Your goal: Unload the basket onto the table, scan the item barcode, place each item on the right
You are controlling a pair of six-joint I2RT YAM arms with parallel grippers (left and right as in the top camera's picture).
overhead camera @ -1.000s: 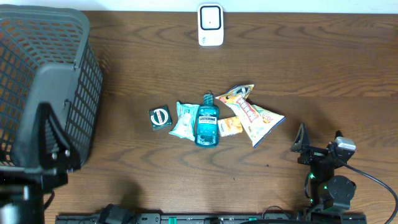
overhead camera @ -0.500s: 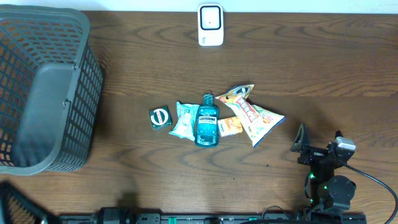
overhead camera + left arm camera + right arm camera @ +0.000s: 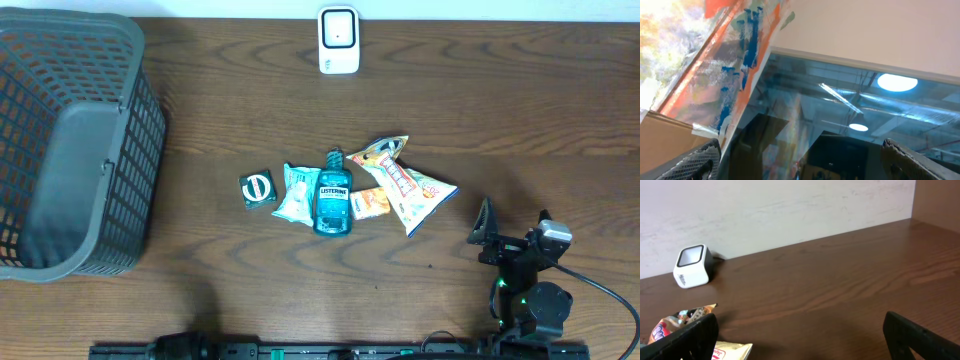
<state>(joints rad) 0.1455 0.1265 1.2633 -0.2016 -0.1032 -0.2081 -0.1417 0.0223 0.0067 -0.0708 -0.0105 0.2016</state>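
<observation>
Two grippers stand spread wide and hold nothing. The right gripper (image 3: 800,330) sits low at the lower right of the overhead view, and its camera looks across the brown wooden table (image 3: 500,110) toward the white box-shaped barcode scanner (image 3: 339,40) at the top centre. The left gripper (image 3: 800,150) points up at ceiling lights (image 3: 897,82) and a paint-streaked board (image 3: 735,65). A second ago its arm crossed the lower left of the overhead frame, over the grey plastic mesh basket (image 3: 70,140); now it is gone from that view. Mid-table the items lie in a tight row: a small dark green square packet (image 3: 258,189), a pale green sachet (image 3: 297,192), a teal Listerine mouthwash bottle (image 3: 333,195), a small orange snack packet (image 3: 371,204) and yellow-and-red crisp bags (image 3: 405,185). With the left arm clear, the pick likely falls to the right gripper, which is nearest the crisp bags. Nothing is lifted yet, so scanning has not begun.
</observation>
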